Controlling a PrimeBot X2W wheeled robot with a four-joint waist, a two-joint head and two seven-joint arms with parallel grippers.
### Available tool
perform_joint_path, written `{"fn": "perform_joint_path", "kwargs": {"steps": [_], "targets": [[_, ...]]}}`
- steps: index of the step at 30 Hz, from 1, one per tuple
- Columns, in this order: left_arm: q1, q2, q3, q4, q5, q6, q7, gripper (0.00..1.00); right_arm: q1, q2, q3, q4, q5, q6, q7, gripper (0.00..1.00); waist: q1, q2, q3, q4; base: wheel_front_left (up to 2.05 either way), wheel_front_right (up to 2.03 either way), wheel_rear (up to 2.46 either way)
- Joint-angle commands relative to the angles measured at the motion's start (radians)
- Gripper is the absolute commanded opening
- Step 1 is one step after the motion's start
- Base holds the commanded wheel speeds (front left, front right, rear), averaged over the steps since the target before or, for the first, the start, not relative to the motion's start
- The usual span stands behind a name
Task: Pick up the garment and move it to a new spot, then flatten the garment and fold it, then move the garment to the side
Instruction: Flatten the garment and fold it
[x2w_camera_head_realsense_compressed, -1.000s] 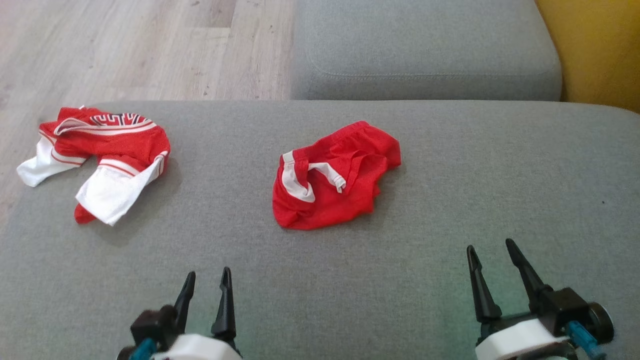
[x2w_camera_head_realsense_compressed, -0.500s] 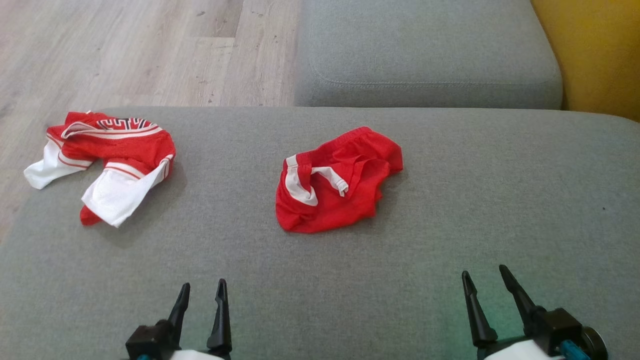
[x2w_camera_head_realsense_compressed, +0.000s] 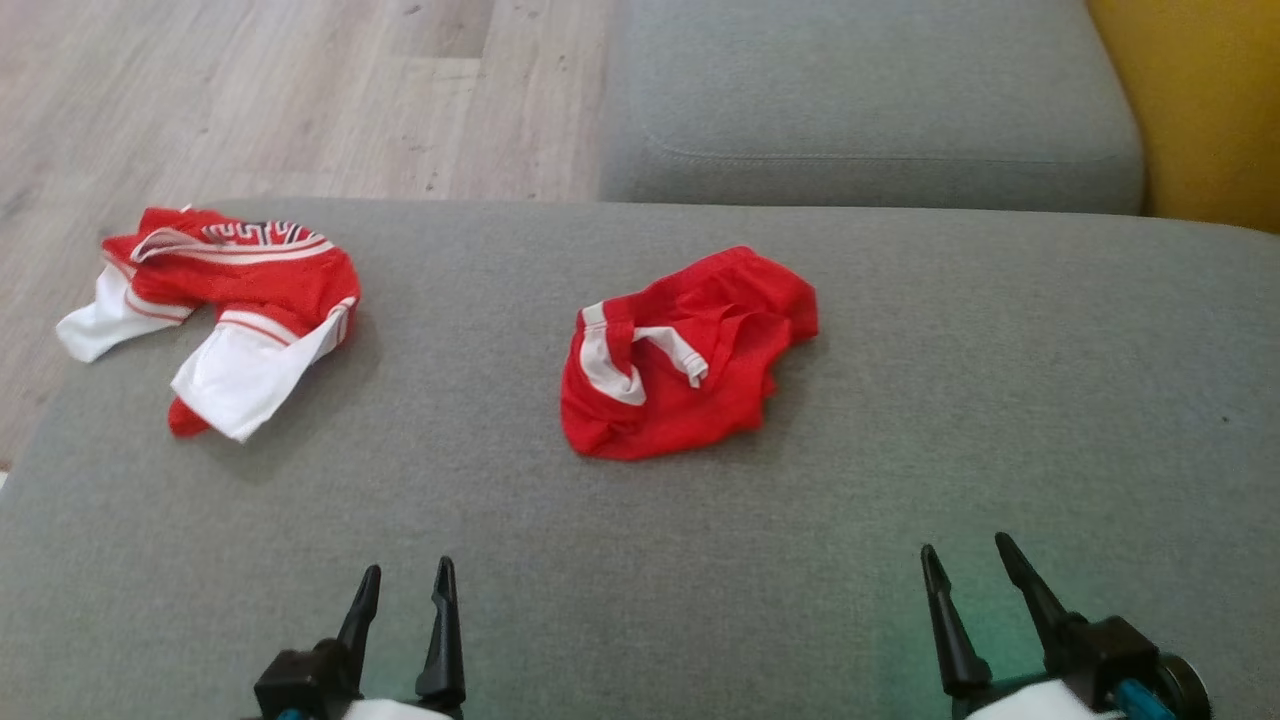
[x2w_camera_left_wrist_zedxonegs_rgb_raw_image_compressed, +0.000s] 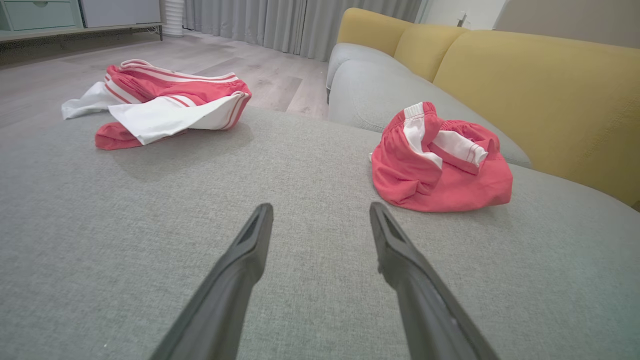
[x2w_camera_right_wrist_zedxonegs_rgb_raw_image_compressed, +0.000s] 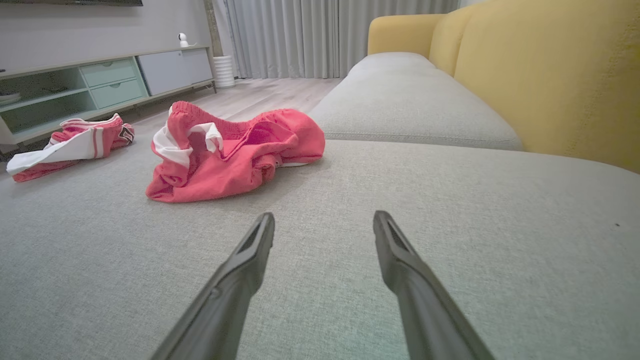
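A crumpled red garment (x2w_camera_head_realsense_compressed: 690, 360) with white stripes lies in the middle of the grey seat cushion (x2w_camera_head_realsense_compressed: 1000, 380). It also shows as the garment (x2w_camera_left_wrist_zedxonegs_rgb_raw_image_compressed: 440, 170) ahead and right of my left gripper, and as the garment (x2w_camera_right_wrist_zedxonegs_rgb_raw_image_compressed: 235, 155) ahead and left of my right one. My left gripper (x2w_camera_head_realsense_compressed: 406, 568) stands open near the bottom edge, well short of the cloth, with nothing between its fingers (x2w_camera_left_wrist_zedxonegs_rgb_raw_image_compressed: 250, 250). My right gripper (x2w_camera_head_realsense_compressed: 964, 545) is open too, off to the garment's near right, fingers (x2w_camera_right_wrist_zedxonegs_rgb_raw_image_compressed: 400, 260) apart over bare cushion.
A second red and white garment (x2w_camera_head_realsense_compressed: 240, 310) lies bunched at the cushion's far left edge, one white end hanging over it. Wooden floor (x2w_camera_head_realsense_compressed: 300, 90) lies beyond. Another grey cushion (x2w_camera_head_realsense_compressed: 870, 100) adjoins at the back, and a yellow backrest (x2w_camera_head_realsense_compressed: 1200, 100) runs along the right.
Both grippers have sunk toward the bottom edge of the head view over the last second, still open. The view itself has shifted a little. Both garments lie as before.
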Motion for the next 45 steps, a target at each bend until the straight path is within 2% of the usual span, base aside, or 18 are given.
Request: {"fn": "perform_joint_path", "kwargs": {"steps": [1,8,11,14,19,25,26,28,35,38,45], "targets": [[-0.042,0.014,0.032,-0.034,0.011,0.004,-0.001,1.00,-0.073,-0.006,0.031,-0.025,-0.013,0.008,-0.011,1.00,0.0000,0.0000,0.010,0.016,0.00,0.00,0.00],[-0.060,0.014,0.021,-0.047,0.025,0.012,0.005,1.00,-0.205,-0.006,0.101,-0.004,-0.055,0.008,0.025,1.00,0.0000,0.0000,0.042,0.080,0.00,0.00,0.00],[-0.074,0.009,0.011,-0.057,0.032,0.013,0.010,1.00,-0.293,-0.006,0.138,0.042,-0.064,0.008,0.057,1.00,0.0000,0.0000,0.076,0.128,0.00,0.00,0.00],[-0.090,-0.001,0.004,-0.061,0.036,0.011,0.011,1.00,-0.387,-0.006,0.152,0.117,-0.069,0.008,0.094,1.00,0.0000,0.0000,0.115,0.179,0.00,0.00,0.00],[-0.113,-0.024,-0.002,-0.050,0.038,0.004,0.005,1.00,-0.515,-0.006,0.116,0.262,-0.101,0.008,0.119,1.00,0.0000,0.0000,0.171,0.264,0.00,0.00,0.00],[-0.125,-0.043,-0.001,-0.033,0.041,-0.006,-0.004,1.00,-0.608,-0.006,0.088,0.426,-0.124,0.008,0.127,1.00,0.0000,0.0000,0.200,0.315,0.00,0.00,0.00],[-0.128,-0.047,0.001,-0.027,0.043,-0.009,-0.006,1.00,-0.631,-0.006,0.071,0.462,-0.134,0.008,0.118,0.53,0.0000,0.0000,0.204,0.319,0.00,0.00,0.00],[-0.129,-0.050,0.005,-0.022,0.044,-0.009,-0.008,1.00,-0.648,-0.006,0.040,0.482,-0.148,0.008,0.101,0.00,0.0000,0.0000,0.204,0.315,0.00,0.00,0.00],[-0.120,-0.049,0.021,-0.017,0.049,-0.008,-0.012,1.00,-0.643,-0.006,0.040,0.443,-0.133,0.008,0.039,0.00,0.0000,0.0000,0.173,0.243,0.00,0.00,0.00],[-0.112,-0.047,0.024,-0.016,0.050,-0.008,-0.012,1.00,-0.599,-0.006,0.046,0.381,-0.139,0.008,0.033,0.00,0.0000,0.0000,0.145,0.198,0.00,0.00,0.00],[-0.091,-0.036,0.023,-0.023,0.050,-0.004,-0.010,1.00,-0.421,-0.006,-0.032,0.176,-0.188,0.008,0.107,0.00,0.0000,0.0000,0.072,0.115,0.00,0.00,0.00]]}}
